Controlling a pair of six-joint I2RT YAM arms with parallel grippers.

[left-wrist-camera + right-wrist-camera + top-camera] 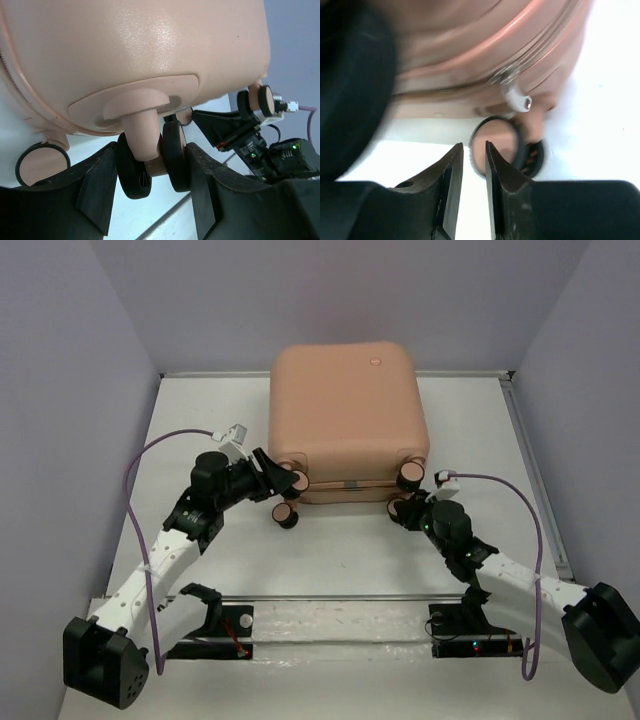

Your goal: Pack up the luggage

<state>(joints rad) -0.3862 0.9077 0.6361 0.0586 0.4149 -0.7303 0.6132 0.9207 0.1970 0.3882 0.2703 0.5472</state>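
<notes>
Now the left claw [152, 152] clamps a wheel [173, 156] of the luggage [345, 410]; the right claw [474, 150] stands narrowly parted, holding nothing.

Left gripper [150, 167] stands half-spread; right gripper [474, 150] jaws seem barely parted.

Right wrist view: the luggage [485, 60] is blurred and cut off by the top edge; the dark mass [350, 85] at left is too blurred to identify; left wrist view: the luggage runs past the top and left edges; top view: its interior is hidden.
</notes>
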